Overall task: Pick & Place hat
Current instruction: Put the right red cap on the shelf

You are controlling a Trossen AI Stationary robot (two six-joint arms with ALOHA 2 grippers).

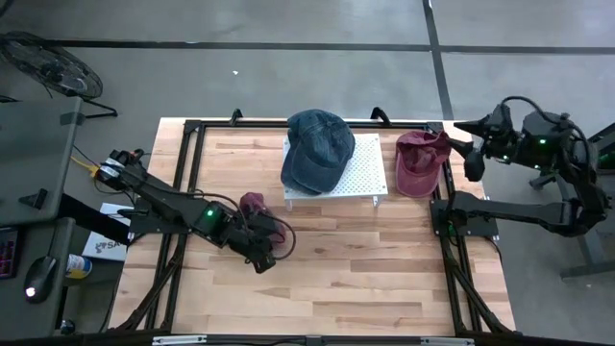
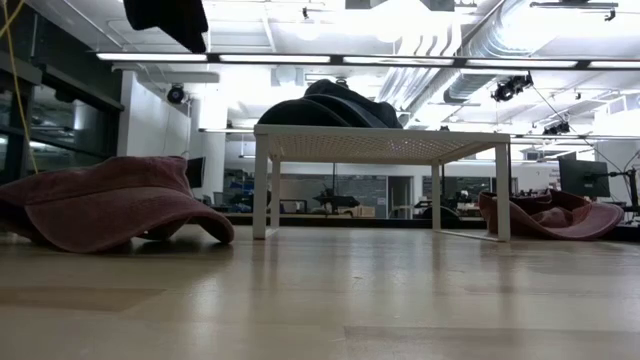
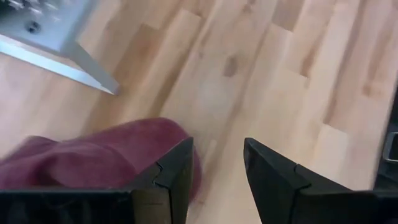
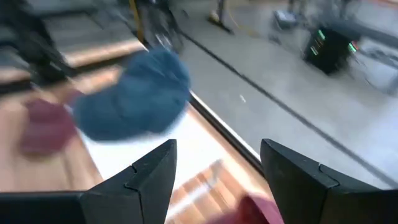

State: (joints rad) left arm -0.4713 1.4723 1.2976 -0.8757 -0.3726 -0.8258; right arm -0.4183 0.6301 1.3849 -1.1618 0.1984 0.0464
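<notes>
A: Left gripper (image 3: 217,165), jaws?

B: Partly apart, nothing between them. In the left wrist view the gap shows only bare counter (image 1: 356,259). One finger (image 3: 177,171) shows over the edge of the maroon hat (image 1: 261,213), not touching it. In the high view the gripper (image 1: 261,252) sits well above the counter's left half, over that hat.

A: Right gripper?

B: The right gripper (image 4: 217,174) has its jaws partly apart and holds nothing. In the high view it (image 1: 471,144) hangs off the counter's far right corner, just beside a second maroon hat (image 1: 419,161), not touching it as far as can be seen.

A: Hat count?

B: Three. Two maroon, one blue. The blue hat (image 1: 315,150) rests on top of the white perforated stand (image 1: 363,173), covering its left part. The first maroon hat lies flat on the counter in front of the stand's left end; the low view shows it (image 2: 115,203) slumped on the wood. The second maroon hat lies on the counter to the right of the stand, also visible in the low view (image 2: 550,215).

A: Stands?

B: One, four-legged, at the far middle of the counter.

A: Arms?

B: Two. The left reaches in from the left edge; the right is folded back at the right edge.
</notes>
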